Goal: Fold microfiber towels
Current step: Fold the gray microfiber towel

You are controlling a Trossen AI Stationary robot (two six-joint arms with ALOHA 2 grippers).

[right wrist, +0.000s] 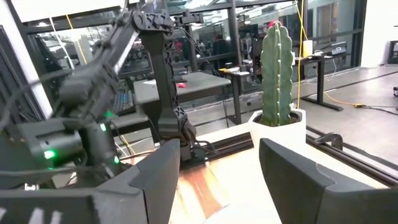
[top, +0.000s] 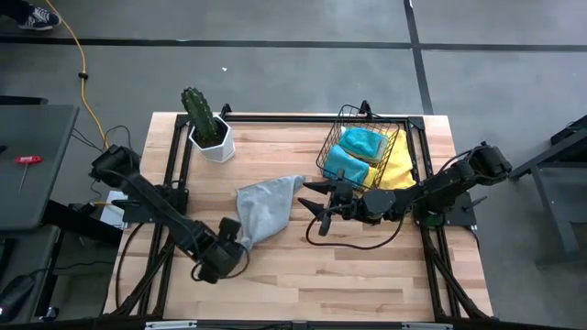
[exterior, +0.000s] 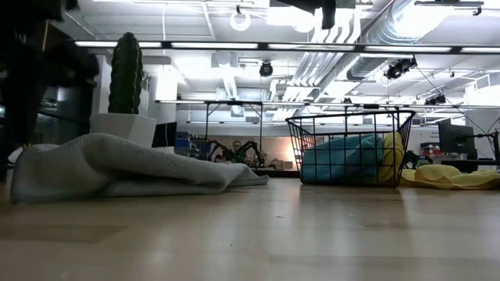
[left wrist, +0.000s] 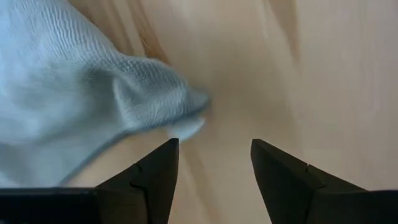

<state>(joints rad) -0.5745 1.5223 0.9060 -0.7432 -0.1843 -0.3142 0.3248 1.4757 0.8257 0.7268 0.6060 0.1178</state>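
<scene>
A grey microfiber towel (top: 264, 211) lies crumpled on the table's middle; it also shows in the low view (exterior: 117, 165). My left gripper (left wrist: 214, 148) is open just off the towel's near corner (left wrist: 180, 106), low over the wood, and shows in the high view (top: 237, 247). My right gripper (top: 316, 202) is open and empty, just right of the towel's right edge, pointing toward the table's left (right wrist: 217, 152). Two teal towels (top: 356, 151) lie in the black wire basket (top: 332, 137). A yellow towel (top: 400, 167) lies at the basket's right side. The light green towel is out of view.
A potted cactus (top: 206, 128) in a white pot stands at the far left of the table. The basket (exterior: 351, 148) stands at the far right, with the yellow towel (exterior: 447, 176) spilling onto the table beside it. Bare wood (top: 348, 275) lies along the near edge.
</scene>
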